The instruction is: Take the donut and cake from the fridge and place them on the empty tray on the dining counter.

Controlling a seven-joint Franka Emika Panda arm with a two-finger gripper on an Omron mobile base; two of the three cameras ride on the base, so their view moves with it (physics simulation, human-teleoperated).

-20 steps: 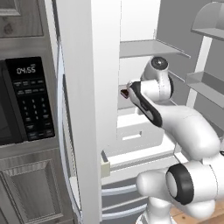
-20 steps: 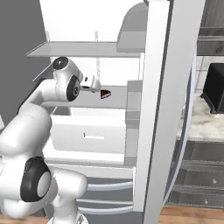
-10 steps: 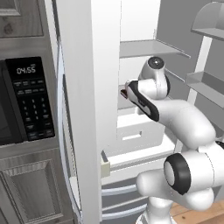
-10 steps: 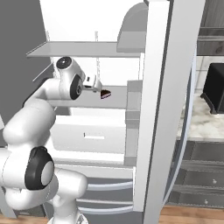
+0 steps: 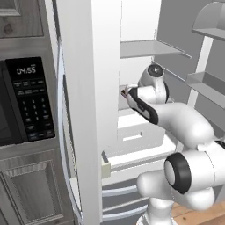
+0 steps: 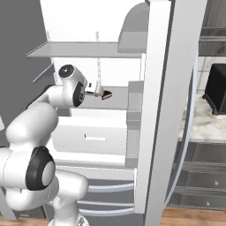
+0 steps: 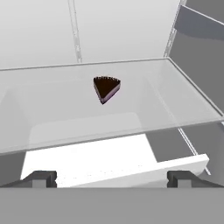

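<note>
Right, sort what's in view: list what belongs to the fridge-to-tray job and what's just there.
Belongs to the job:
- cake, a dark wedge on the glass shelf, untouched
- fridge, doors open
- end effector, open, short of the cake

Just there:
- microwave with its keypad, left of the fridge
- white drawer under the shelf
- black appliance on the counter to the right

Your arm (image 6: pixel 66 95) now reaches deeper into the fridge (image 6: pixel 159 110), bringing the end effector (image 6: pixel 98 90) closer to the cake (image 6: pixel 107 94).

Both base views flank fridge (image 5: pixel 88 110) interior; hand close
</note>
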